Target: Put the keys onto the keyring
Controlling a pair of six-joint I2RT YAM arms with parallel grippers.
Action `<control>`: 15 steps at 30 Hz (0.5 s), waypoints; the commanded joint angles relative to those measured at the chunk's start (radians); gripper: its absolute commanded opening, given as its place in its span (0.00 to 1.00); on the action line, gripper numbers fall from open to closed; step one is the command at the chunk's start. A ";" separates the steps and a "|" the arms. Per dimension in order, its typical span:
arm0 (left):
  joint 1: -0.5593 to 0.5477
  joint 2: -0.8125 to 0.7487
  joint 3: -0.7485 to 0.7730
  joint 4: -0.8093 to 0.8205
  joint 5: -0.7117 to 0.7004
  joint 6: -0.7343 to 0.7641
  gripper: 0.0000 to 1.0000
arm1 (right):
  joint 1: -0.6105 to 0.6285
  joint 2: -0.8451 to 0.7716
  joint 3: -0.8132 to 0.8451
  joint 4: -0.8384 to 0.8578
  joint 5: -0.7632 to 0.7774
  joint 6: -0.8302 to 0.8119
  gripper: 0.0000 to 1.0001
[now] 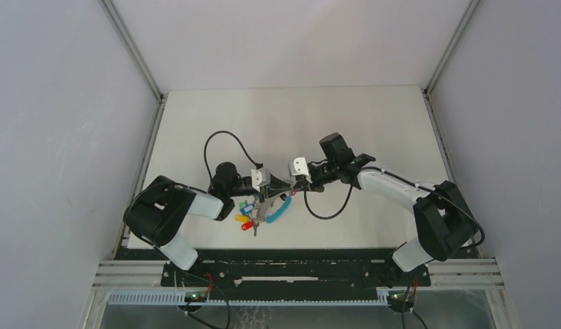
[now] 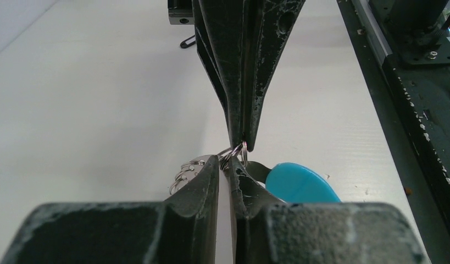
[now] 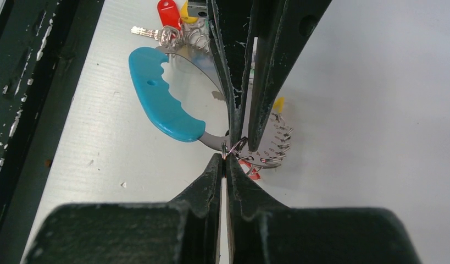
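The right gripper (image 3: 226,159) has its jaws together, clamped on a small wire ring (image 2: 233,151). The left gripper (image 2: 223,165) has its jaws a slit apart at that ring; whether it grips cannot be told. The keyring (image 3: 162,104) is lifted off the table (image 2: 101,110), partly hidden beneath both. The keys (image 3: 167,14) are bunched at its end.

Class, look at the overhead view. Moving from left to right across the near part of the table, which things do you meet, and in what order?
left arm's black elbow → keys → keyring's turquoise segment → right arm's black elbow
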 commanded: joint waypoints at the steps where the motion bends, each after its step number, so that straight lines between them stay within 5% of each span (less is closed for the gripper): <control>1: -0.006 -0.026 0.058 0.031 0.009 0.020 0.14 | 0.014 -0.001 0.055 -0.002 -0.021 -0.036 0.00; 9: -0.023 -0.021 0.052 0.020 0.020 0.016 0.13 | 0.016 -0.006 0.064 -0.011 -0.009 -0.040 0.00; 15: -0.028 -0.035 0.047 0.020 0.014 0.019 0.00 | 0.017 -0.022 0.063 -0.023 0.028 -0.026 0.00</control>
